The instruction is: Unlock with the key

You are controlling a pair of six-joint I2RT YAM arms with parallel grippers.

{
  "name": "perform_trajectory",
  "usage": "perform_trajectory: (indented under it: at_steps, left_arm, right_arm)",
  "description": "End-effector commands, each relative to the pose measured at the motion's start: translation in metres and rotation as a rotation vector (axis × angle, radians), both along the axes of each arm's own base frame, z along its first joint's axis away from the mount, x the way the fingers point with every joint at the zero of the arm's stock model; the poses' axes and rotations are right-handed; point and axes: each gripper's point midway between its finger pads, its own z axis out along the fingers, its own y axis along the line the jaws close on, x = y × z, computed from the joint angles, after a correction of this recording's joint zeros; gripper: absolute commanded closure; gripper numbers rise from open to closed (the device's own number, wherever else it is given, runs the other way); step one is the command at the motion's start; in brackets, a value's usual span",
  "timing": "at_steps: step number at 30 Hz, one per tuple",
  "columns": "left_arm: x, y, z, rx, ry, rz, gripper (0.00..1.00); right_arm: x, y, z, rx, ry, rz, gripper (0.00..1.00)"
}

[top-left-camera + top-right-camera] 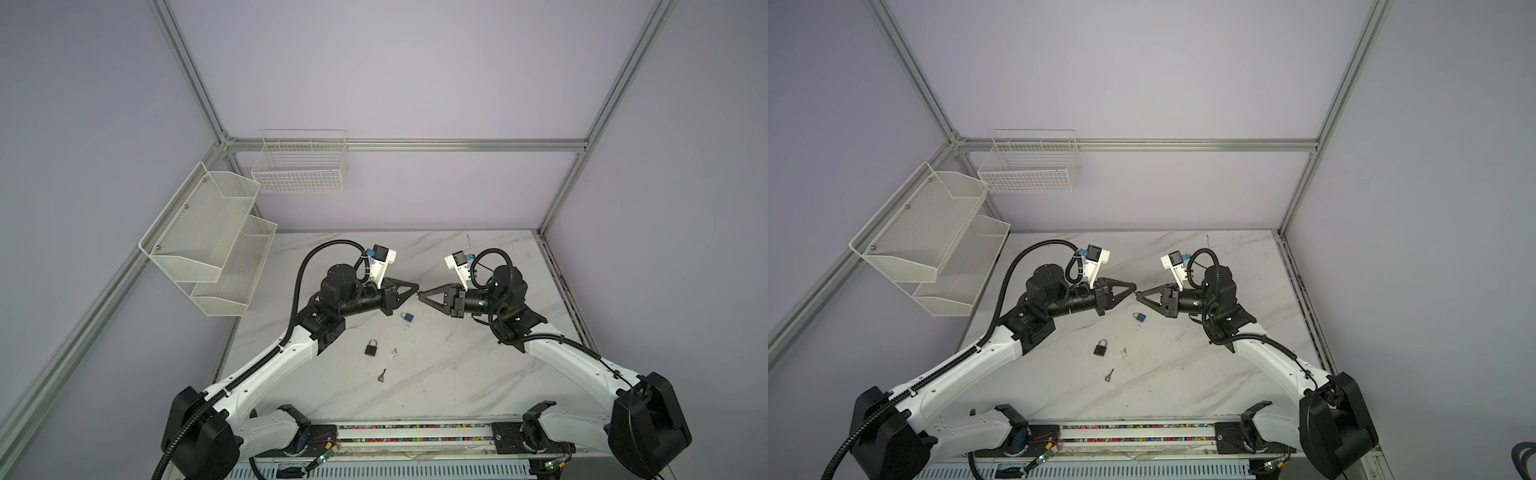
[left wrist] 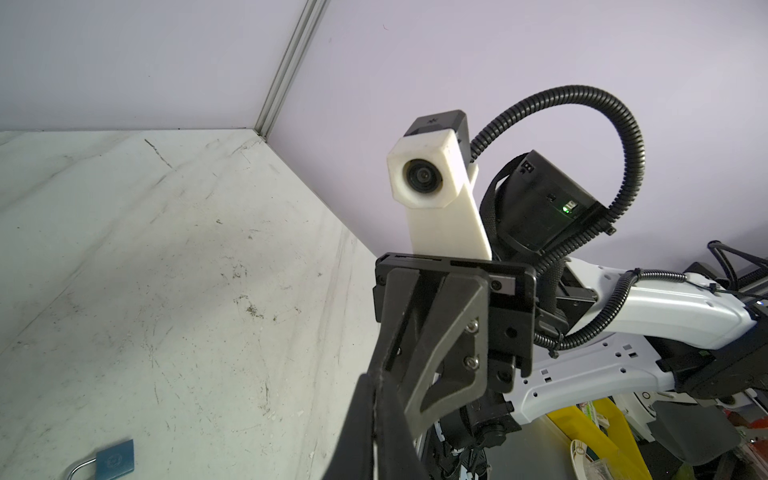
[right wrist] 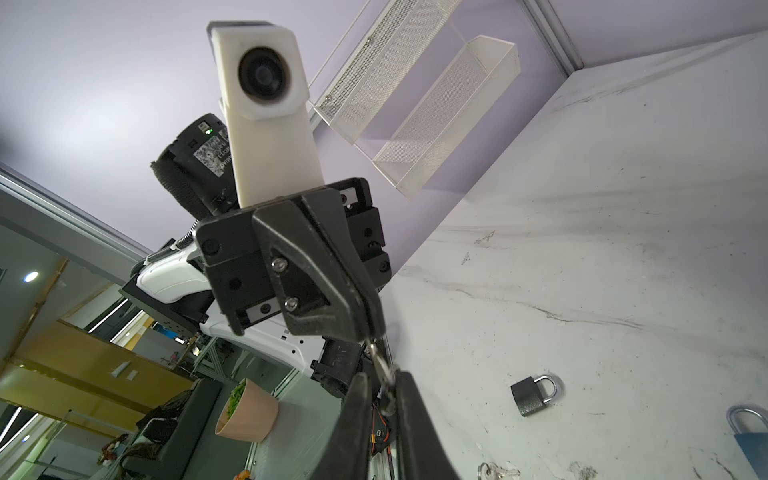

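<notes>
Small silver key (image 3: 380, 365) is held in the air above the middle of the white marble tabletop (image 1: 457, 374), where the two arms meet tip to tip. The left fingers (image 1: 405, 289) are clenched on one end of the key. The right fingers (image 1: 434, 296) stand on both sides of its other end with only a narrow gap. Whether they already press it, I cannot tell.

The tabletop ends at the far wall and, on the right, at an aluminium frame rail (image 1: 559, 278). A narrow bare strip of marble lies between the right wrist and this rail, and a wider one along the near edge. On the left, a white two-tier mesh shelf (image 1: 199, 241) hangs over the tabletop edge, left of the left arm.

Both arms rise from the near corners with the elbows outward. The forearms turn inward, the wrists are about level, and the fingers point at each other.

Under the tips lies a blue padlock (image 1: 407, 317). Nearer lies a black padlock (image 1: 371, 347), and nearer again a second silver key (image 1: 382, 375), each apart from the others.

In both top views the held key is only a tiny speck. In the left wrist view the arm's own fingers hide it, and the blue padlock is cut off by the picture edge.
</notes>
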Motion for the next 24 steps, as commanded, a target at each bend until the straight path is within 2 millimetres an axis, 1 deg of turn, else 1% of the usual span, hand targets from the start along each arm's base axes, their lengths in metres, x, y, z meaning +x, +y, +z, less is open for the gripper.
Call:
perform_trajectory:
  at_steps: [1, 12, 14, 18, 21, 24]
  left_arm:
    - [-0.0013, -0.0008, 0.0558, -0.079, -0.106, -0.019, 1.00]
    - [-0.0029, -0.0028, 0.0559, -0.072, -0.110, -0.037, 1.00]
    - [-0.0034, -0.0035, 0.0550, -0.069, -0.107, -0.043, 1.00]
    - [-0.0018, -0.0040, 0.0515, -0.057, -0.106, -0.042, 1.00]
    - [-0.0002, -0.0055, 0.0532, -0.051, -0.105, -0.046, 1.00]
    - [0.0001, -0.0060, 0.0574, -0.053, -0.107, -0.048, 0.99]
  right_arm:
    - [-0.0024, 0.0010, 0.0063, 0.024, -0.037, 0.024, 0.86]
    - [-0.0029, 0.0002, 0.0084, 0.027, -0.037, 0.023, 0.96]
    - [-0.0027, 0.0003, 0.0080, 0.028, -0.031, 0.021, 1.00]
    - [-0.0043, -0.0007, 0.0057, 0.037, -0.022, 0.020, 1.00]
    - [-0.0022, 0.0006, 0.0019, 0.033, 0.001, 0.020, 1.00]
    - [-0.0006, 0.0003, 0.0045, 0.037, 0.009, 0.010, 1.00]
